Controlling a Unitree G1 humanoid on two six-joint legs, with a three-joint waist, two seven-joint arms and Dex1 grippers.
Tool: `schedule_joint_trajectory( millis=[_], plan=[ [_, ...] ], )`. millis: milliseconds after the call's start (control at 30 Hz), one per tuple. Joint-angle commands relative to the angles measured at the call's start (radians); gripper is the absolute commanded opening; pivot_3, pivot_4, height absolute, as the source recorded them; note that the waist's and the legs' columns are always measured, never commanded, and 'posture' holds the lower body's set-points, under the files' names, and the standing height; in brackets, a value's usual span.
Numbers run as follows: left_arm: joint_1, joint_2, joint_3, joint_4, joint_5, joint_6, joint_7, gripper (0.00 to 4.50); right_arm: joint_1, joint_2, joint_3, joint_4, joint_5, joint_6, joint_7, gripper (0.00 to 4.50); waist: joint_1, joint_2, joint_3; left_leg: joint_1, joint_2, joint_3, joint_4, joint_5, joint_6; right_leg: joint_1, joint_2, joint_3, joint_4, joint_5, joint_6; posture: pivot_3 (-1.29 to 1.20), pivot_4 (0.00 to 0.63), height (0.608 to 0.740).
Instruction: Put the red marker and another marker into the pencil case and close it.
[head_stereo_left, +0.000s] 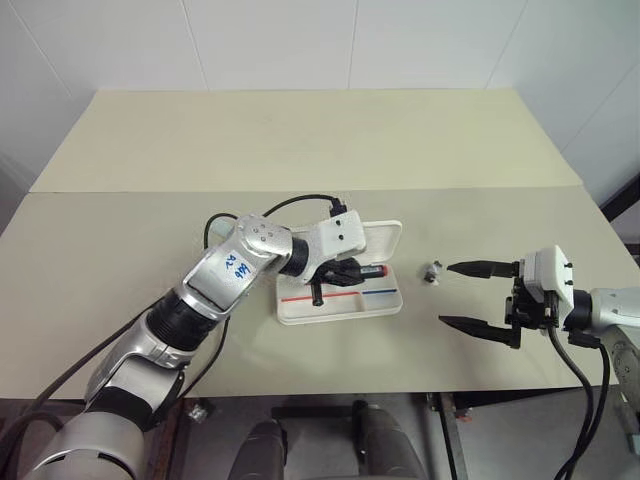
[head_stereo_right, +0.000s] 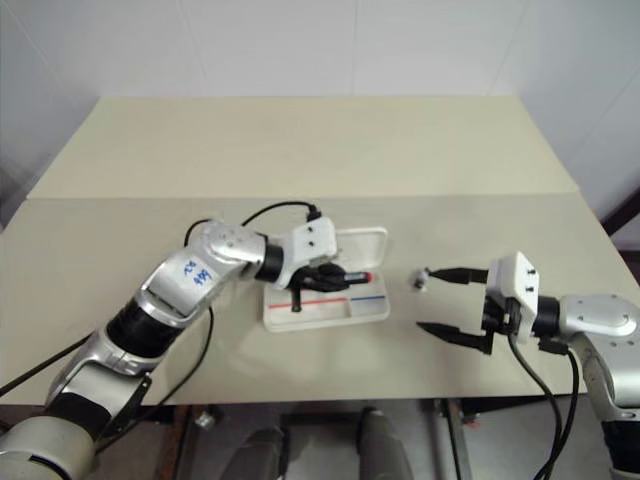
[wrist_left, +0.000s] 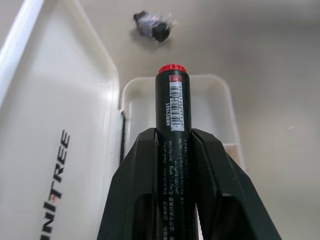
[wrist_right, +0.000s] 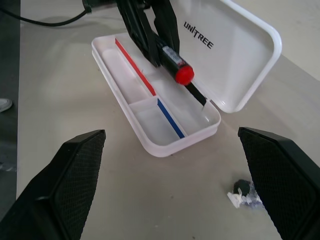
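**Red marker over the open case**

Hanging at frame centre: red marker (wrist_right: 176, 64), pinched in left claw (head_stereo_left: 345, 272) above open pencil case (head_stereo_left: 385, 302). Lying just right of case on surface (head_stereo_left: 300, 140): small dark-and-pale object (head_stereo_left: 433, 271). Waiting at right, spread wide and holding nothing: right claw (head_stereo_left: 468, 295).

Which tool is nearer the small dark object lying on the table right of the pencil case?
Right. The right tool is open just beside the small object; the left tool is over the pencil case.
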Motion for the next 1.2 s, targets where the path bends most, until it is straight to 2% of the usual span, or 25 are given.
schedule_joint_trajectory(
  millis=[33, 267, 300, 500, 800, 867, 1000, 1200],
  plan=[
    [-0.030, -0.023, 0.004, 0.002, 0.035, 0.002, 0.019, 1.93, 0.012, 0.004, -0.034, -0.043, 0.020, 0.007, -0.018, 4.50, 0.001, 0.000, 0.000, 0.000, 0.000, 0.000, 0.000, 0.000, 0.000, 0.000, 0.000, 0.000, 0.000, 0.000, 0.000, 0.00, 0.150, 0.740],
    [-0.022, -0.037, -0.003, 0.006, 0.073, 0.009, 0.020, 4.27, 0.028, 0.006, -0.038, -0.063, 0.025, 0.020, -0.039, 4.50, 0.000, 0.000, 0.000, 0.000, 0.000, 0.000, 0.000, 0.000, 0.000, 0.000, 0.000, 0.000, 0.001, 0.000, 0.001, 0.00, 0.150, 0.740],
    [-0.019, -0.035, -0.002, -0.005, 0.066, 0.017, 0.008, 4.47, 0.030, 0.006, -0.039, -0.065, 0.026, 0.022, -0.041, 4.50, 0.000, 0.000, 0.000, 0.000, 0.000, 0.000, 0.000, 0.000, 0.000, 0.000, 0.000, 0.000, 0.000, 0.000, 0.001, 0.00, 0.150, 0.740],
    [-0.001, -0.029, 0.028, -0.065, 0.021, 0.035, -0.043, 4.47, 0.032, 0.002, -0.037, -0.069, 0.030, 0.028, -0.045, 4.50, 0.000, 0.000, 0.000, 0.000, 0.000, 0.000, 0.000, 0.000, 0.000, 0.000, 0.000, 0.000, 0.000, 0.000, 0.001, 0.00, 0.150, 0.740],
    [0.076, 0.025, 0.176, -0.218, -0.205, 0.066, -0.186, 4.47, 0.035, -0.002, -0.035, -0.077, 0.042, 0.032, -0.030, 4.50, -0.001, 0.000, 0.000, 0.001, 0.000, 0.000, 0.001, 0.000, 0.000, 0.000, 0.000, 0.001, 0.001, 0.001, 0.002, 0.00, 0.150, 0.740],
    [0.095, 0.035, 0.239, -0.228, -0.260, 0.047, -0.208, 4.47, 0.044, -0.002, -0.037, -0.084, 0.046, 0.030, -0.023, 4.50, -0.001, 0.000, 0.000, 0.001, 0.000, 0.001, 0.001, 0.000, 0.001, 0.000, 0.000, 0.001, 0.001, 0.000, 0.000, 0.00, 0.150, 0.740],
    [0.121, 0.095, 0.378, -0.174, -0.335, -0.035, -0.278, 4.47, 0.074, -0.003, -0.051, -0.108, 0.061, 0.033, -0.014, 4.50, -0.001, 0.000, 0.000, 0.001, 0.000, 0.001, 0.001, 0.000, 0.001, 0.000, 0.000, 0.001, 0.002, 0.000, 0.000, 0.00, 0.150, 0.740],
    [0.043, 0.226, 0.433, 0.086, -0.248, -0.261, -0.350, 4.47, 0.044, -0.016, -0.045, -0.083, 0.063, 0.037, 0.008, 4.50, -0.001, 0.000, 0.000, 0.001, 0.000, 0.003, 0.002, 0.001, 0.002, 0.000, 0.000, 0.001, 0.001, 0.000, -0.006, 0.00, 0.150, 0.740]
  ],
)
